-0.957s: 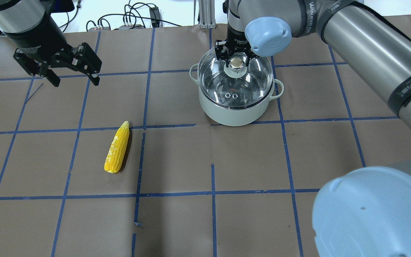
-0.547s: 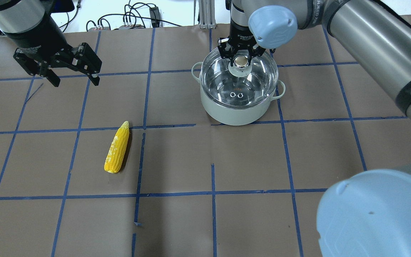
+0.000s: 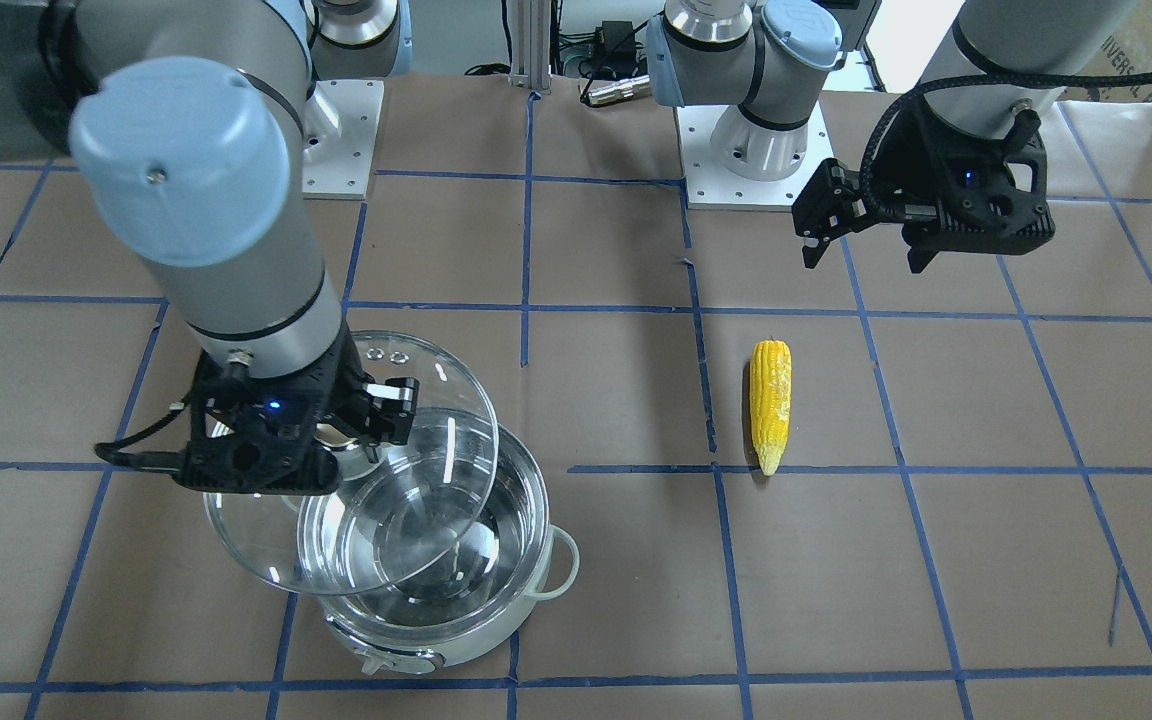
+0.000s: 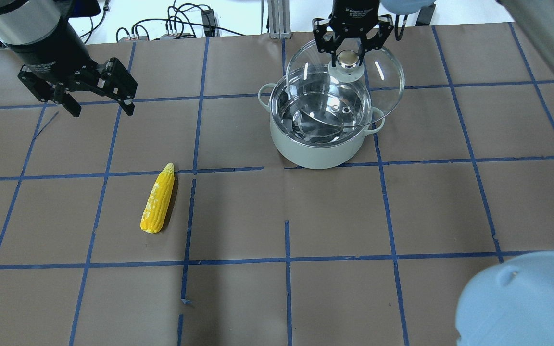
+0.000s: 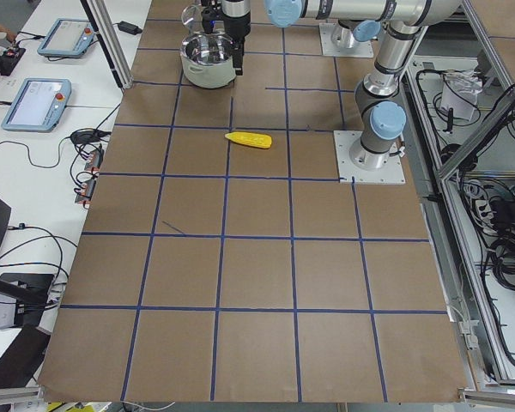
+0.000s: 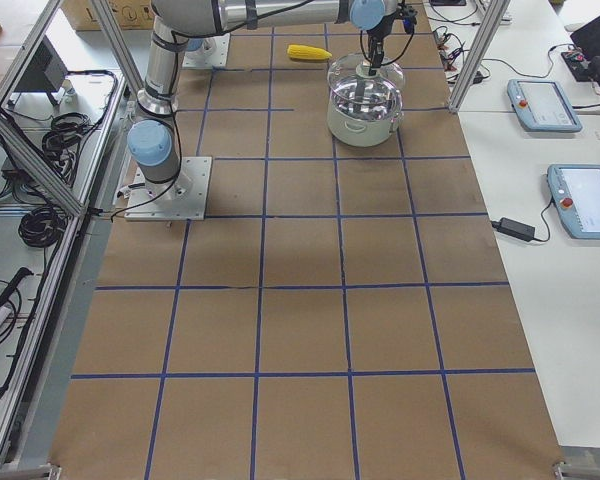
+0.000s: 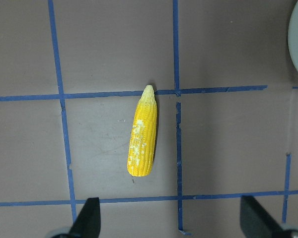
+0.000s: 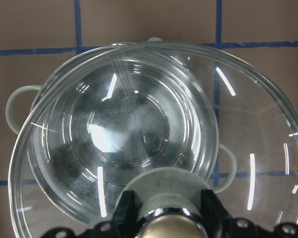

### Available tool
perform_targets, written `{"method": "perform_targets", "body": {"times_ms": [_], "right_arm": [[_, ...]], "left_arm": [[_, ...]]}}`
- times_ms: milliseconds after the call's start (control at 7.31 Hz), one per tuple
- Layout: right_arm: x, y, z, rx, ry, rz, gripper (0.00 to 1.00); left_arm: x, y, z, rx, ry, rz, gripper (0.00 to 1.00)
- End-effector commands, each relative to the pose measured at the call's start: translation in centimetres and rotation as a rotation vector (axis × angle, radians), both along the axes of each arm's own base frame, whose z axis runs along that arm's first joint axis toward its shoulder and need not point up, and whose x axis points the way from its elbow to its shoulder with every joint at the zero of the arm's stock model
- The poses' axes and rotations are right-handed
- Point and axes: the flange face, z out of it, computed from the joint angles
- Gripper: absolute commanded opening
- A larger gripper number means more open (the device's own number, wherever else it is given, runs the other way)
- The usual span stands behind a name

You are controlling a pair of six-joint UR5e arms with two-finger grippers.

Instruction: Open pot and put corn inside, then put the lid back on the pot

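Note:
The pale green steel-lined pot (image 4: 320, 149) stands open at the table's far middle; it also shows in the front view (image 3: 436, 640). My right gripper (image 4: 347, 54) is shut on the knob of the clear glass lid (image 4: 385, 91), holding it tilted above the pot's far-right rim. The lid (image 8: 258, 148) fills the right wrist view, with the pot's handle (image 8: 17, 106) below it. The yellow corn (image 4: 158, 199) lies on the paper at left, also in the left wrist view (image 7: 142, 141). My left gripper (image 4: 102, 108) is open and empty, hovering beyond the corn.
Brown paper with a blue tape grid covers the table (image 4: 286, 216). Cables (image 4: 181, 24) and an aluminium post (image 4: 277, 19) lie along the far edge. The arm bases (image 3: 756, 150) stand on the robot's side.
My right gripper has lifted the lid off the pot and carried it up and toward the far right. The pot now stands open. The left arm and corn have not moved.

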Motion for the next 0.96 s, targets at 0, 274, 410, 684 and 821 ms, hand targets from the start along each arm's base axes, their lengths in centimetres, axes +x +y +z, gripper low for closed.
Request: {"method": "perform_targets", "body": {"times_ms": [0, 274, 410, 684, 821], "right_arm": [[-6.8, 1.7, 4.5, 0.025, 0.009, -0.038, 0.25], [-12.5, 1.5, 4.3, 0.078, -0.003, -0.025, 0.24], [-12.4, 2.2, 4.0, 0.088, -0.006, -0.020, 0.25], [-12.6, 3.8, 2.8, 0.122, -0.010, -0.019, 0.25], [-13.1, 4.0, 2.1, 0.136, -0.009, -0.025, 0.24]], "left_arm": [[0.4, 0.9, -2.7, 0.064, 0.000, -0.014, 1.00], [1.4, 0.8, -10.8, 0.051, 0.012, -0.093, 1.00], [1.1, 1.8, -16.6, 0.074, 0.016, -0.099, 1.00], [1.0, 4.5, -23.9, 0.029, 0.004, -0.118, 1.00], [1.0, 4.5, -26.7, 0.004, -0.005, -0.120, 1.00]]}}
